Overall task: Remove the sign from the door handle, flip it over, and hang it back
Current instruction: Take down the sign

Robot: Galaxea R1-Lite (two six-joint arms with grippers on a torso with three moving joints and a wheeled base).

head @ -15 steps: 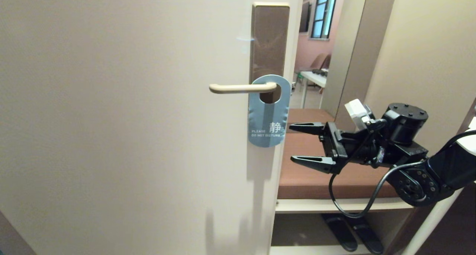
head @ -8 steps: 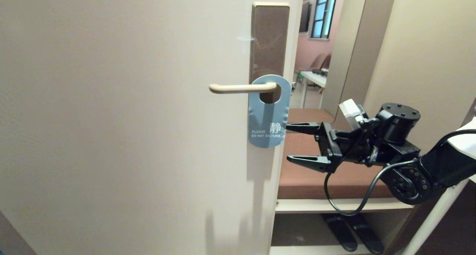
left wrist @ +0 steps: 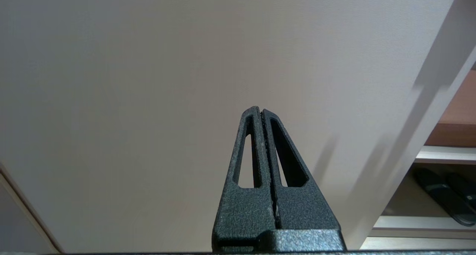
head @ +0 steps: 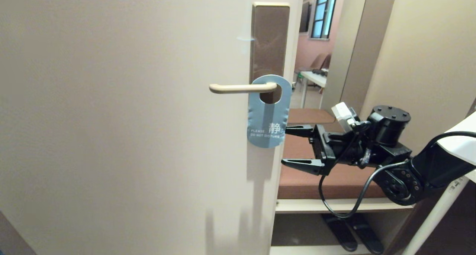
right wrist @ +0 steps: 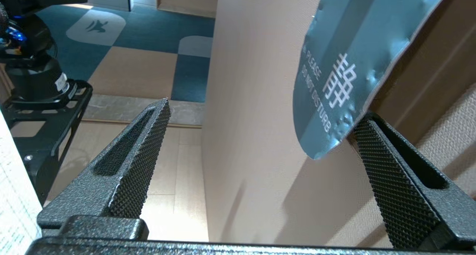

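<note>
One sign point(head: 268, 112) hanging blue face out by its hole on the door handle point(head: 241, 87), right tool point(head: 292, 146) spread wide just beside its lower edge, presumably for pinching it; left tool point(left wrist: 261, 115) pressed together, parked low.

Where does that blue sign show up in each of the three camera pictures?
Head view: the sign hangs on the door handle, centre, right gripper beside it.
Left wrist view: not in it.
Right wrist view: the sign's lower end, upper right.
Shared landmark: the cream door.
</note>
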